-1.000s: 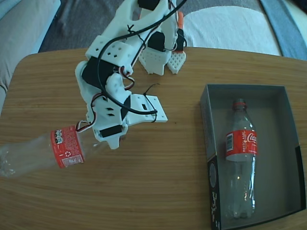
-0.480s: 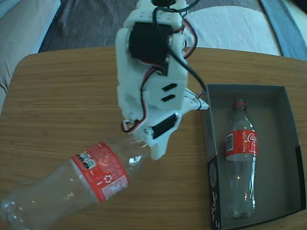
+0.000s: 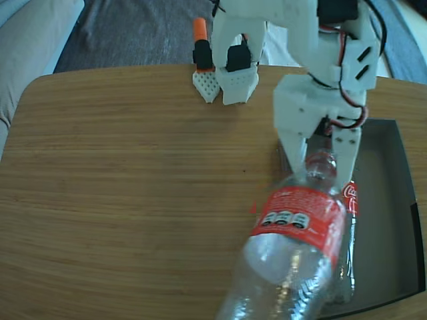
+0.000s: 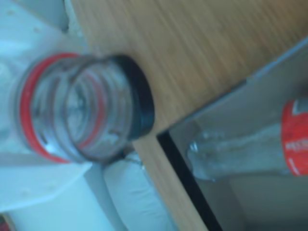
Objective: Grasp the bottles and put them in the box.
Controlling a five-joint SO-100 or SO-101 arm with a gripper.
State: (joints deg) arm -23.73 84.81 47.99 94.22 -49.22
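Reading the fixed view from its left edge, I see bare wooden table (image 3: 133,187), then at the far edge the arm's white base parts with an orange piece (image 3: 200,30). Further right, my claw (image 3: 321,167) is clamped on the neck of the carried bottle (image 3: 293,253), whose body hangs down toward the camera and looms large, its red label just below the white fingers. I judge a neck hold makes sense here — the body stays free to be lowered lengthwise into the box (image 3: 400,153), which lies at the right with its long side running away from me.

The second bottle (image 3: 349,200) already lies in that box, mostly hidden behind the carried one; only a strip of its label shows. From this view I can't tell how much free floor is left beside it.

The wrist view fills that in. At its left it looks down the held bottle's neck (image 4: 77,108), seated against the white claw body. To the right lies the box's black edge (image 4: 185,168), then the resting bottle (image 4: 250,149) inside — with grey floor open beside it.
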